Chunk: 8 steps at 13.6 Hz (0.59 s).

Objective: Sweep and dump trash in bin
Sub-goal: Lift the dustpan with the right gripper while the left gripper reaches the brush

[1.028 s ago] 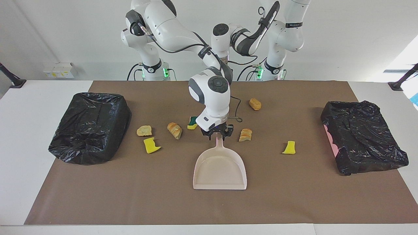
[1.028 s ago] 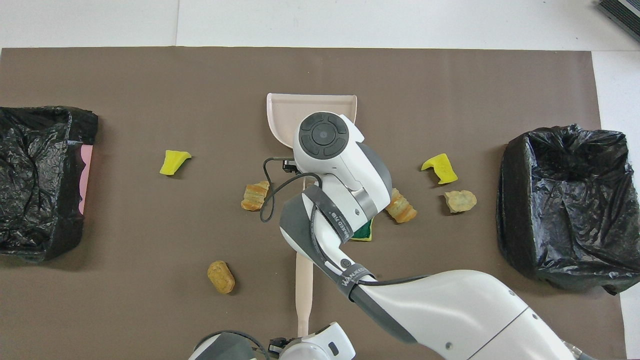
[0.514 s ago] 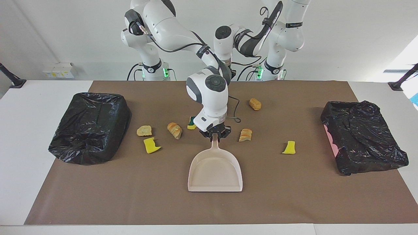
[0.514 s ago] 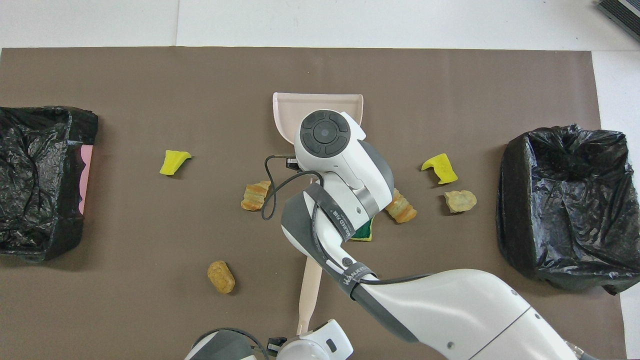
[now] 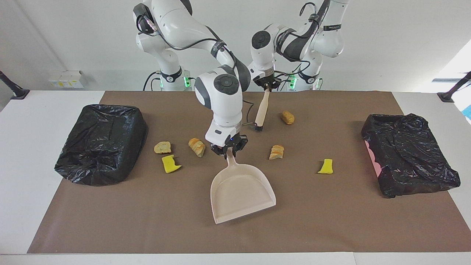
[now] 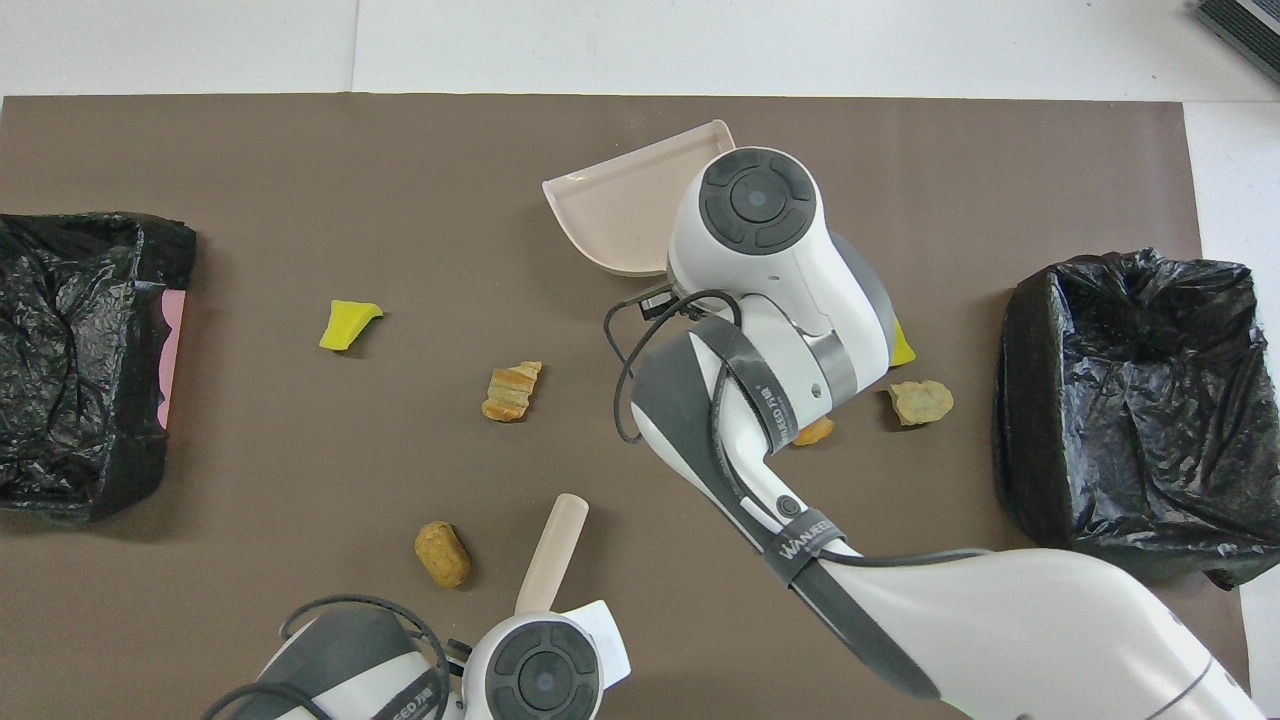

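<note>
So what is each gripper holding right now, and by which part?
Right gripper: the beige plastic dustpan, by its handle end. Left gripper: the beige brush, by its handle's top.

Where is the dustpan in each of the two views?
Facing view: the dustpan lies low in the centre, its handle in the right gripper.
Overhead view: its pan shows near the top centre; the right arm covers the handle.
Shared landmark: the bread chunk beside it, toward the left arm's end.

bright, even light; soft shadows lay under dustpan (image 5: 241,193); daylight glare flared at frame edge; focus stayed sharp throughout.
</note>
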Motion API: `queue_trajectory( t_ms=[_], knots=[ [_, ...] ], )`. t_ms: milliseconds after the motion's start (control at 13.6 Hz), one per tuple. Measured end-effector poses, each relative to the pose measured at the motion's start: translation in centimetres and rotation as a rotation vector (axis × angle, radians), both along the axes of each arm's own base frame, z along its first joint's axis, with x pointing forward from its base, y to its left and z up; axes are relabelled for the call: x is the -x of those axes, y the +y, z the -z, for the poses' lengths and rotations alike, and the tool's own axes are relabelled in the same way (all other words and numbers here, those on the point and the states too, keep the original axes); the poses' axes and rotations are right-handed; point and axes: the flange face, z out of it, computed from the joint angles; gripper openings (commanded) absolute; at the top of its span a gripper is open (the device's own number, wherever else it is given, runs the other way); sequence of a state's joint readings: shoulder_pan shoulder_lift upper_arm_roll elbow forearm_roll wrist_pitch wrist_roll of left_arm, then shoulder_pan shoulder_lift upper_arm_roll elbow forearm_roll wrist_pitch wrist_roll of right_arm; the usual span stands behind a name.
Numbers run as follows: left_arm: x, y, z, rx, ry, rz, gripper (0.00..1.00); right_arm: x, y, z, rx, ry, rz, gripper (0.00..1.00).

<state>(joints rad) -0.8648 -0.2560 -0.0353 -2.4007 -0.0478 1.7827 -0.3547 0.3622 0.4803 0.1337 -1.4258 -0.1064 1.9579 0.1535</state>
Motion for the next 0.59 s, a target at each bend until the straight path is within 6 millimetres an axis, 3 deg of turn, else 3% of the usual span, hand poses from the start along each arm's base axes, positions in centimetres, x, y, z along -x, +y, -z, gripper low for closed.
queue_trajectory(
  t_ms=[294,587],
  knots=[
    [0.1,3.2,0.1,0.001,0.124,0.179,0.0,0.7,-2.1,-2.6,0.045,0.046,-0.26,0.0],
    [-1.9,6.9,0.9,0.045,0.198,0.251,0.0,1.8,-2.5,-2.6,0.119,0.107,-0.608,0.0]
  ],
)
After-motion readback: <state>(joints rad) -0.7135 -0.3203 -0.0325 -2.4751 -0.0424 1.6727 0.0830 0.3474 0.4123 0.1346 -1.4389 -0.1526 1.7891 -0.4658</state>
